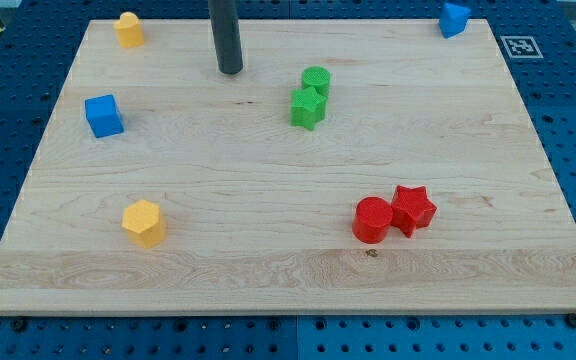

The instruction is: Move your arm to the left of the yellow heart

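A yellow block (128, 28), which looks like the heart, sits near the top left corner of the wooden board (268, 270). My tip (230, 70) rests on the board to the right of that block and a little lower, well apart from it. A second yellow block (143, 222), with flat angular sides, lies at the lower left, far below my tip.
A blue cube (103, 115) lies at the left. A green cylinder (316, 80) touches a green star (307, 107) right of my tip. A red cylinder (373, 219) touches a red star (412, 208) at the lower right. A blue block (455, 18) sits at the top right corner.
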Action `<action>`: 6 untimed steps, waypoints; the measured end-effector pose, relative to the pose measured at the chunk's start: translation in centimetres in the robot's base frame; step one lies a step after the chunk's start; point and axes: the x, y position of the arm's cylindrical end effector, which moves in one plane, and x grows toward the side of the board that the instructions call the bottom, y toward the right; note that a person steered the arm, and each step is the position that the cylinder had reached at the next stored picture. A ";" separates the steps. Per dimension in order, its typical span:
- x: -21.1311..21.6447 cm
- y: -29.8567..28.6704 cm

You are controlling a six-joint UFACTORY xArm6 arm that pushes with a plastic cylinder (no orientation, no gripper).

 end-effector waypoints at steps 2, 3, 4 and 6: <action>-5.0 0.0; -9.1 -0.9; -10.3 -1.6; -10.2 -2.9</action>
